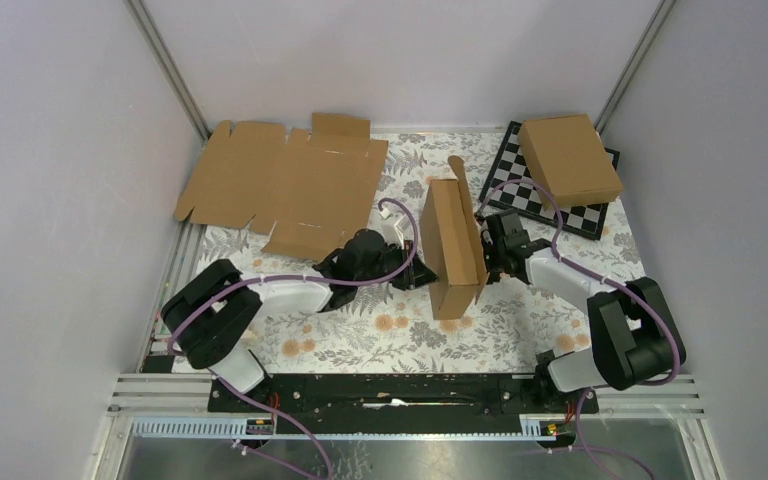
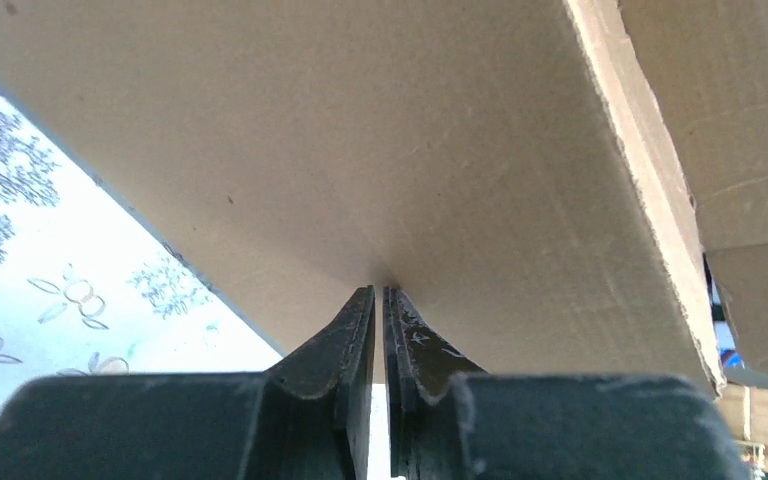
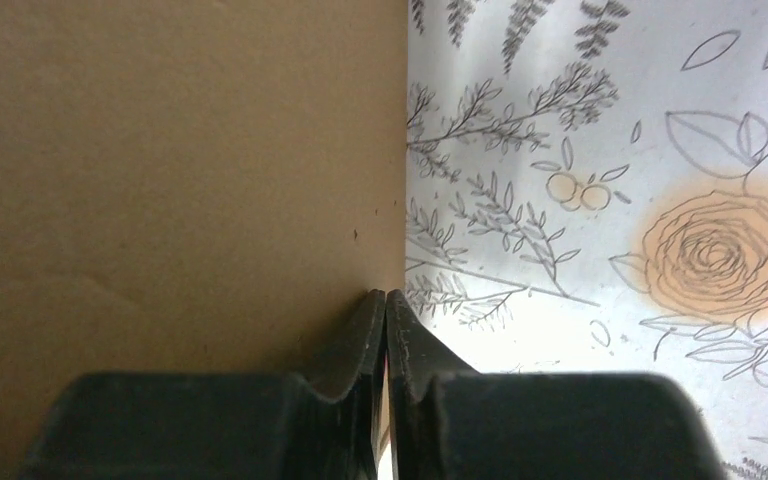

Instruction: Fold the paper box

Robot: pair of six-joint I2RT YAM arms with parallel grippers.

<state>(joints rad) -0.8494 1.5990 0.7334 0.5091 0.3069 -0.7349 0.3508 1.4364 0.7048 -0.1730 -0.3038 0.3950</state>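
The paper box (image 1: pixel 452 245) stands on edge in the middle of the table, partly folded, with a flap sticking up at its far end. My left gripper (image 1: pixel 422 272) is shut and its tips press against the box's left face, which fills the left wrist view (image 2: pixel 360 130) above the gripper (image 2: pixel 380 290). My right gripper (image 1: pixel 482 255) is shut and its tips touch the box's right side. In the right wrist view that gripper (image 3: pixel 386 293) meets the edge of the brown panel (image 3: pixel 160 180). Nothing shows between either pair of jaws.
A wide flat cardboard sheet (image 1: pixel 285 185) lies at the back left. A chessboard (image 1: pixel 520 195) lies at the back right with another closed brown box (image 1: pixel 570 158) on it. A floral cloth (image 1: pixel 400 335) covers the table. Grey walls stand on three sides.
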